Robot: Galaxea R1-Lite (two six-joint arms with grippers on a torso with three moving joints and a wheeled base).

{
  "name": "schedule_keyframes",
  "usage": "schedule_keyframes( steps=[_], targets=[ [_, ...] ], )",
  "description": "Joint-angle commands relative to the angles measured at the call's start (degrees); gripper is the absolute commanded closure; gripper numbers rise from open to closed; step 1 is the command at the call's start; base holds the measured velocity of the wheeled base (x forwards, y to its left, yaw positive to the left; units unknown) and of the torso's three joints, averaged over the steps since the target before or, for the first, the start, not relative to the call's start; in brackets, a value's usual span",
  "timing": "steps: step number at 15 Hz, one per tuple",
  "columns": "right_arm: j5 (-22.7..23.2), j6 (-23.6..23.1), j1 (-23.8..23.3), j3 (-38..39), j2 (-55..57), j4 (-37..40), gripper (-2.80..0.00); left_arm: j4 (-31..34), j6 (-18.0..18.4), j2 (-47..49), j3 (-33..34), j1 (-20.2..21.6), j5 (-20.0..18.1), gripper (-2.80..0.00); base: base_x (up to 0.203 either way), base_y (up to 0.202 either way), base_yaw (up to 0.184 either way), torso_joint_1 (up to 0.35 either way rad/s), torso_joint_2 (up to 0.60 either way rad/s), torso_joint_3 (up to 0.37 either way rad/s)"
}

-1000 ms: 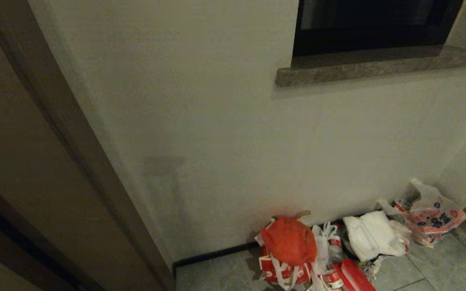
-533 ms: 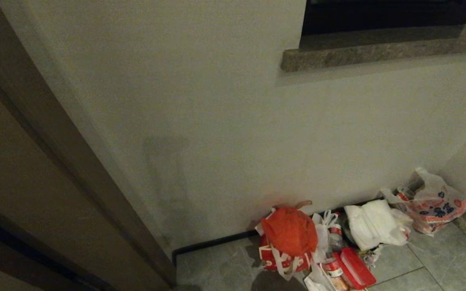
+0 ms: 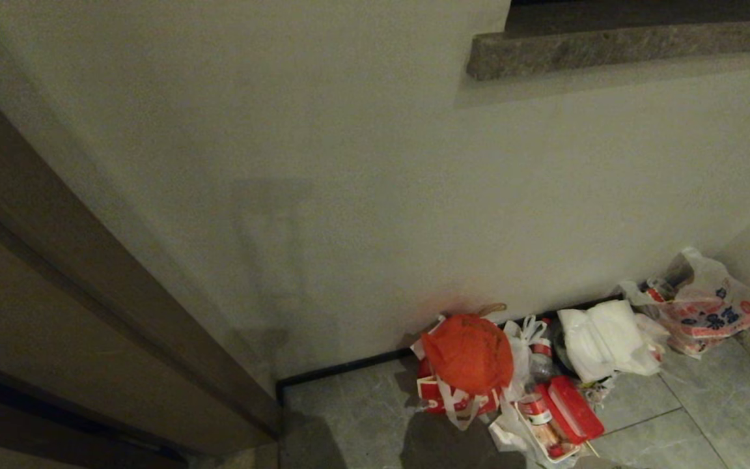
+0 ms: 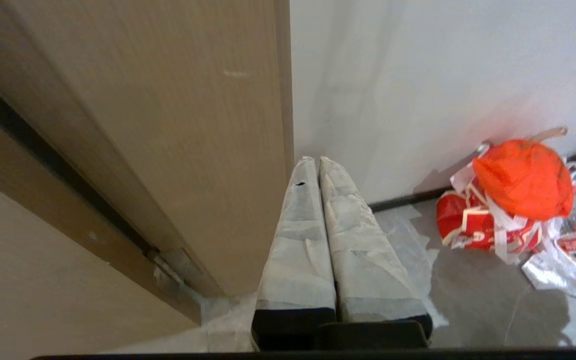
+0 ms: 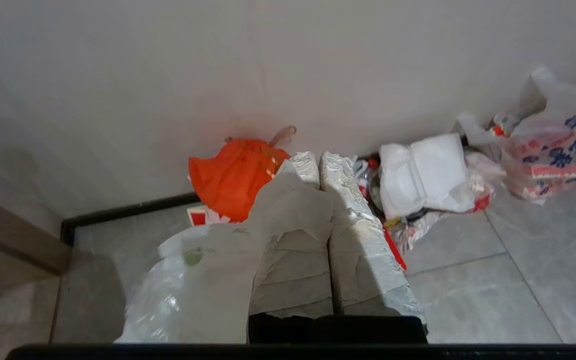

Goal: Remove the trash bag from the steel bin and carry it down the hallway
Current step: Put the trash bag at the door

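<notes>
- Our right gripper (image 5: 318, 162) is clamped fully together with the trash bag (image 5: 203, 290) pinched between its fingers; the thin whitish plastic drapes off one side of the fingers, a green scrap showing through it.
- Our left gripper (image 4: 316, 165) has its two padded fingers pressed together with nothing in them. It sits right by the edge of the wooden door frame (image 4: 178, 150).
- In the head view neither arm shows up. The door frame (image 3: 88, 280) runs diagonally from about 10 o'clock down to 6 o'clock, and the cream wall (image 3: 349, 195) fills the middle.
- A stone ledge (image 3: 609, 45) juts out of the wall at 1 o'clock.
- The dark skirting (image 3: 342, 376) marks where wall meets the grey tiled floor (image 3: 362, 423).
- At 5 o'clock there's a rubbish pile against the wall: an orange-red bag (image 3: 469, 352) on top of a red and white bag (image 3: 453, 400), then a red lidded box (image 3: 573, 407), a white bundle (image 3: 603, 339), and a printed bag (image 3: 700, 312) at 4 o'clock.
- Open floor we've got: a bare strip between the door frame's foot and the orange-red bag, plus some tile at the lower right, in front of the printed bag.
</notes>
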Motion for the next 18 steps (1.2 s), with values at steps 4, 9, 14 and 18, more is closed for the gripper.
schedule_keyframes(
  steps=[4, 9, 14, 18],
  targets=[
    [0.01, -0.02, 0.07, 0.18, -0.01, -0.02, 0.00, -0.09, 0.05, 0.00, 0.09, 0.07, -0.04, 0.00, 0.000, 0.000, 0.000, 0.004, 0.00, -0.197],
    [0.01, -0.02, 0.09, 0.18, -0.01, -0.02, 0.00, -0.09, 0.13, -0.09, 0.09, -0.02, -0.05, 0.00, 0.000, 0.000, 0.000, 0.004, 0.00, -0.199],
    [0.08, 0.07, 0.03, -2.50, 0.87, 2.14, 0.00, -0.09, 0.11, -0.09, 0.09, -0.02, -0.06, 0.00, 0.000, 0.000, 0.000, 0.001, 0.00, -0.045],
    [0.50, 0.32, 0.05, -33.20, 15.99, 17.63, 0.00, -0.09, 0.11, -0.09, 0.09, -0.02, 0.02, 0.00, 0.000, 0.000, 0.000, 0.000, 0.00, 0.000]
  ],
)
